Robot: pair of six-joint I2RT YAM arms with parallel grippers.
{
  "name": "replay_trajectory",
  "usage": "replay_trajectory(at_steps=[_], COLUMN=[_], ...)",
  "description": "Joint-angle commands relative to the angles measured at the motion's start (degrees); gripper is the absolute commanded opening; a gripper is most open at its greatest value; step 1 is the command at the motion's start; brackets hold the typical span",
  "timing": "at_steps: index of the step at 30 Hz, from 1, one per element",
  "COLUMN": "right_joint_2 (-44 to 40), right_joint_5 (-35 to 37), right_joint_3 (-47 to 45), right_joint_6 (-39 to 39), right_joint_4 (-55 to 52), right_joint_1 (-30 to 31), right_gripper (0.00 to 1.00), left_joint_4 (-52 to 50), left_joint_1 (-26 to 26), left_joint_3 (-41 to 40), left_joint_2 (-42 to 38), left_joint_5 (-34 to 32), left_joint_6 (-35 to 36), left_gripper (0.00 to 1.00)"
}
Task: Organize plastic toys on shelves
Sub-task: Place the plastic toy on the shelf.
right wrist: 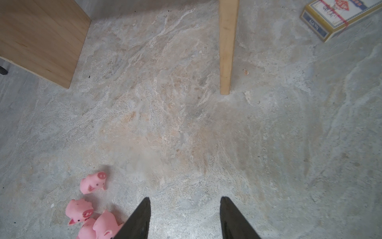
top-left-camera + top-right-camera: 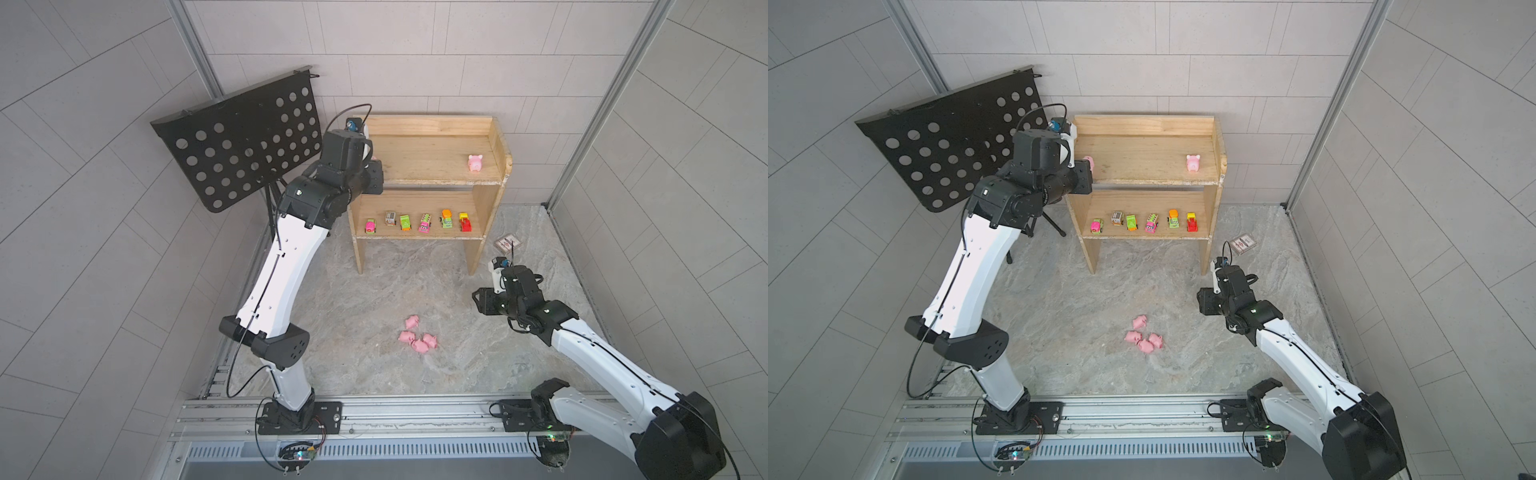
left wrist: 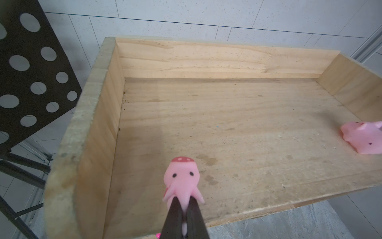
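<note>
Shelves (image 2: 432, 166): six cars (image 2: 424, 224) below, one pig (image 2: 475, 163) on top | left gripper (image 3: 184, 199) pinches a second pig (image 3: 182, 178) over the top board's left end | right gripper (image 1: 185, 201) spread, empty | pigs look soft, light; best gripped mid-body.

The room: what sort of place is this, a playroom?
Probably a robot test cell, not a playroom: left arm and right arm bolted to a metal rail, bare grey panel walls boxing in a small floor, and a toy shelf set up as a prop.
</note>
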Motion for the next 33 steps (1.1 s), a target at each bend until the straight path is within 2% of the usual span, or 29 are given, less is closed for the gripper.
replay_trajectory(at_steps=[1, 10, 16, 26, 30, 33], right_joint_2=[0.3, 0.9, 0.9, 1.0, 1.1, 1.2], right_joint_5=[-0.2, -0.5, -0.5, -0.7, -1.4, -3.2], right_joint_3=[-0.2, -0.2, -0.2, -0.2, -0.3, -0.3], right_joint_6=[0.3, 0.3, 0.2, 0.4, 0.3, -0.3], right_joint_4=[0.5, 0.3, 0.0, -0.1, 0.0, 0.2], right_joint_1=[0.0, 0.0, 0.0, 0.0, 0.0, -0.1], right_gripper=[0.56, 0.56, 0.56, 0.56, 0.56, 0.57], left_joint_4=[-0.9, -0.8, -0.5, 0.6, 0.9, 1.0], left_joint_1=[0.9, 2.5, 2.9, 3.3, 3.3, 3.3], left_joint_3=[1.7, 2.3, 2.6, 3.1, 2.9, 2.1], left_joint_2=[1.1, 2.9, 3.4, 2.2, 0.6, -1.1], left_joint_5=[-0.7, -0.5, 0.1, 2.2, 4.5, 7.0], left_joint_6=[-0.1, -0.7, -1.0, -1.4, -1.5, -1.5], left_gripper=[0.03, 0.07, 0.3, 0.58, 0.67, 0.69])
